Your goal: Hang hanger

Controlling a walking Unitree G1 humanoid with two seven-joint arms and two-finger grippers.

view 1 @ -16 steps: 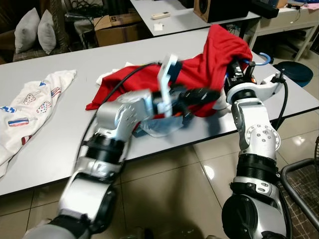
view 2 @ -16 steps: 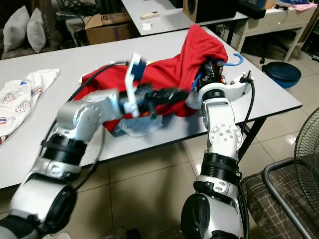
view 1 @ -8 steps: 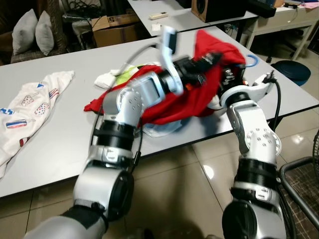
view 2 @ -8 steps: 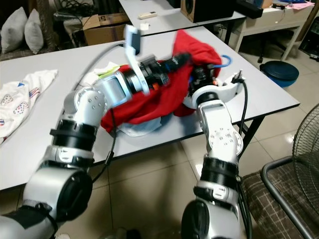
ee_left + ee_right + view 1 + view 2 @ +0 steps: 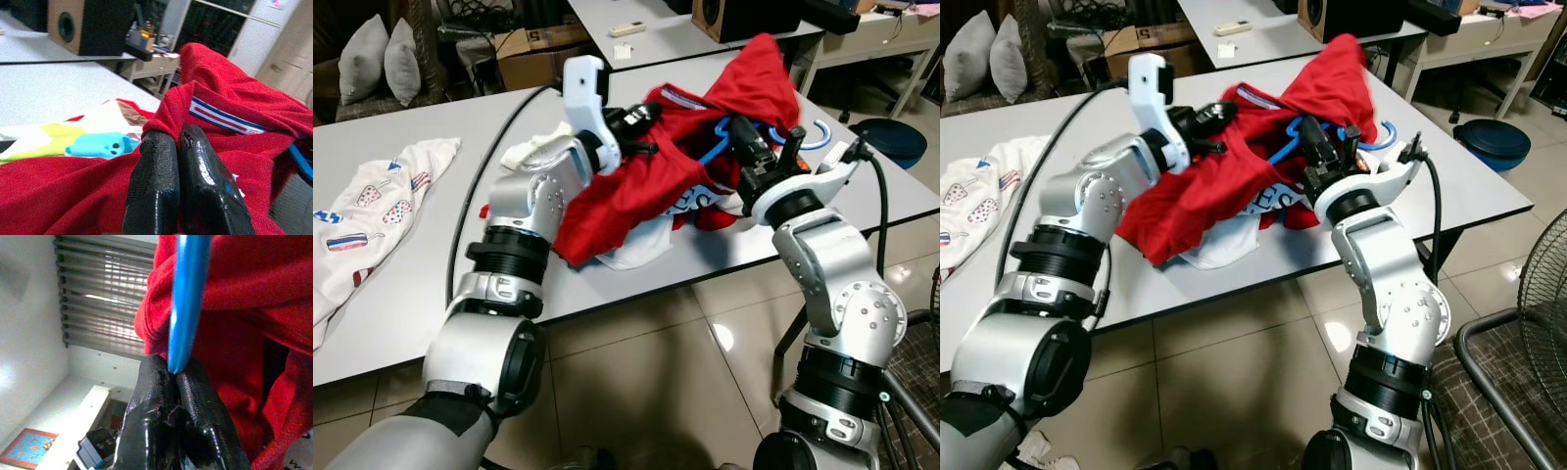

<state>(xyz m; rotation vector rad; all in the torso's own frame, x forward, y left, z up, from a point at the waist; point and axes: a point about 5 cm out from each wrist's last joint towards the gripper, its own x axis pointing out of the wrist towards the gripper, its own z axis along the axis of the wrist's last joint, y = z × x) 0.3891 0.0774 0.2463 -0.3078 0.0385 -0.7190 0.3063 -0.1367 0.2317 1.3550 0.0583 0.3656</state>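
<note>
Looks like we're mid-dressing: right gripper (image 5: 171,377) is pinching the blue hanger (image 5: 1285,149) inside the red shirt (image 5: 636,186) on the table (image 5: 421,264), left gripper (image 5: 177,142), at its 9 o'clock, pinches the collar, so next I'd guess working the hanger's arm in through the neck.

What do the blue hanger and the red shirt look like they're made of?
Hanger: probably plastic, since it shows a smooth, glossy, evenly blue thin rod; coated wire can't be ruled out. Red shirt: soft matte knit fabric that drapes and creases, with a striped woven label at the collar.
</note>
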